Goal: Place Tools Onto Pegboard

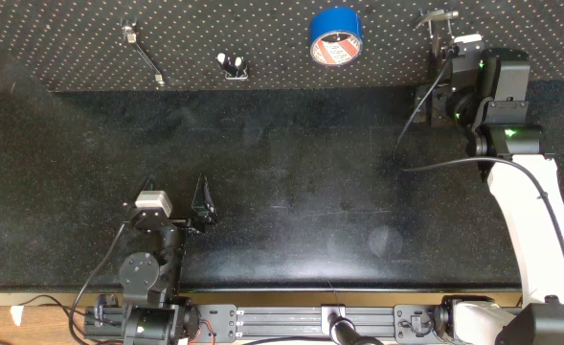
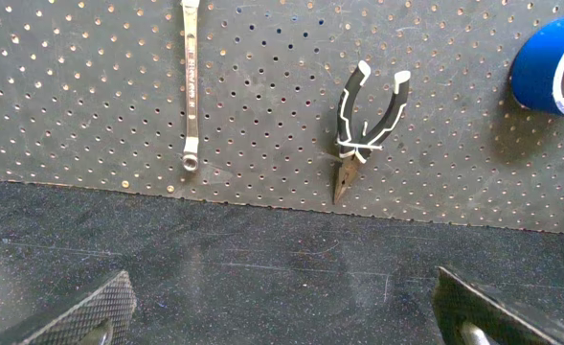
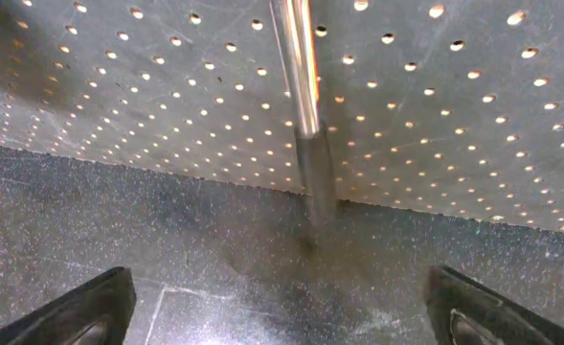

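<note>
**Top view.**
- Pegboard [image 1: 262, 24]: carries, in order along its face, a wrench [image 1: 143, 56], pliers [image 1: 232, 65], a blue tape roll [image 1: 336, 36] and, at the right arm's end, a slim metal tool [image 1: 439, 17].
- Right hand [image 1: 451, 53]: right up at the pegboard, just below the metal tool.
- Left hand [image 1: 202, 201]: well back from the pegboard, over the table [image 1: 310, 172].
- Step, as judged: the metal tool looks to be hung, so what remains is to clear it. To do this well, draw the right hand straight back from the pegboard and keep both fingers off the shaft. That way the tool is neither nudged sideways nor lifted from its peg. Confirm that it hangs free before leaving.

**Left wrist view.**
- Left hand [image 2: 296, 321]: fingers spread wide, with nothing between them and nothing touched.
- On the pegboard ahead: the wrench [image 2: 191, 86] and pliers [image 2: 368, 125] hang, and the tape roll [image 2: 554, 67] is mounted farther along.

**Right wrist view.**
- Right hand [image 3: 282, 316]: fingers fully apart, gripping nothing.
- Metal tool [image 3: 301, 96]: its shaft runs down the pegboard face between the two fingers but clear of both. Its lower end reaches the pegboard's bottom edge, where the table begins. Its hook or peg cannot be made out.
</note>
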